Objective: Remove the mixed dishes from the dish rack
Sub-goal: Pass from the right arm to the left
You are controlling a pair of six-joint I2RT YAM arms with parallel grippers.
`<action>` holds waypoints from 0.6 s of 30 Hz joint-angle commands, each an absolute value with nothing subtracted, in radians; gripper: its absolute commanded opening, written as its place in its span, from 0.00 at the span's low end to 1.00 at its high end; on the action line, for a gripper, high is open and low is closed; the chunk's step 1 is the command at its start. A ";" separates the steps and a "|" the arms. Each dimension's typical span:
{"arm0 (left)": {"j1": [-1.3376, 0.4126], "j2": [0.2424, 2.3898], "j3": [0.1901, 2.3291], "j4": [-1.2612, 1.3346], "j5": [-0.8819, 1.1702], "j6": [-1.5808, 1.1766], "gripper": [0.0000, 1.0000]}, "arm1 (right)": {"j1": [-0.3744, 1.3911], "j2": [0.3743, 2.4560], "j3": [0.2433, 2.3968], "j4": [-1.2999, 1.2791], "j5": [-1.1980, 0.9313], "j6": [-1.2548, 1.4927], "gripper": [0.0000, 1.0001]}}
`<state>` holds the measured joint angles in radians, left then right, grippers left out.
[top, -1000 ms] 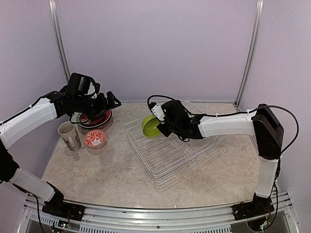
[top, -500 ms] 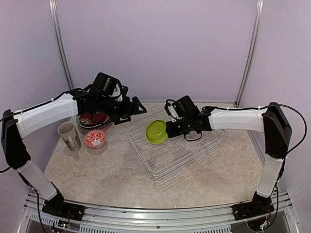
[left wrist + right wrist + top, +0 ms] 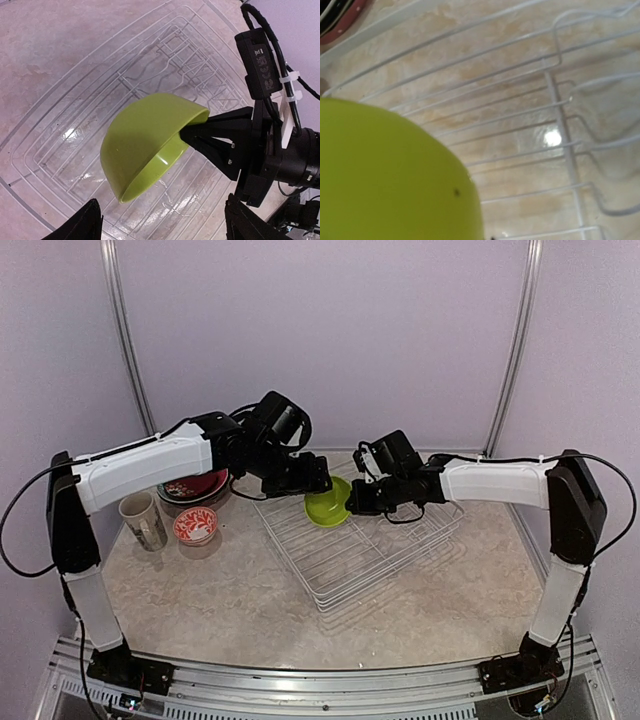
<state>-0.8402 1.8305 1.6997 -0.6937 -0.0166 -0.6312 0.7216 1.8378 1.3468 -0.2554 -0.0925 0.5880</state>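
Lime-green bowl (image 3: 327, 507) hangs in the air over the far-left part of the dish rack (image 3: 370, 560), clear of the wires and tilted. R gripper (image 3: 358, 502) is clamped on one spot of its rim. In the left wrist view the black fingers (image 3: 202, 134) pinch the bowl's (image 3: 150, 142) edge, one inside and one outside. L gripper (image 3: 316, 480) sits just beside the bowl on the side away from the R gripper, jaws spread. Its tips (image 3: 92, 222) frame the bowl w/o touching, so it holds nothing. This looks like a mid-air handover above the rack. The rest of the dishes are already out, left of the rack: plate stack (image 3: 195, 485), mug (image 3: 143, 520), small bowl (image 3: 196, 527). No other dishes visible in the rack. Risks, imo:
1. If R lets go before L has a firm hold, the bowl drops onto the rack wires and may bounce off toward the table (image 3: 200, 610).
2. If L closes on the smooth curved wall rather than the rim, the bowl could squirt out.
3. A single-point rim pinch means any nudge from L could pivot the bowl in R's grip.
4. Both wrists crowd the same spot, so fingers could knock together.
5. If it drops low, the rim may snag a tine.
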 commanded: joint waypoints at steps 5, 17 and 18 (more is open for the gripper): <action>-0.920 1.971 1.846 -0.876 -0.325 -0.507 0.75 | 0.714 1.786 1.303 -0.181 -0.149 0.637 0.00; -0.925 2.033 1.882 -0.888 -0.383 -0.462 0.49 | 0.713 1.795 1.282 -0.140 -0.203 0.653 0.00; -0.925 2.038 1.889 -0.890 -0.388 -0.458 0.47 | 0.713 1.795 1.280 -0.134 -0.204 0.656 0.00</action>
<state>-0.9222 2.0071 1.8347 -0.8654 -0.3367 -0.4961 0.7174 1.8336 1.2881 -0.1871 -0.1795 0.6422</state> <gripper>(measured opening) 0.503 0.018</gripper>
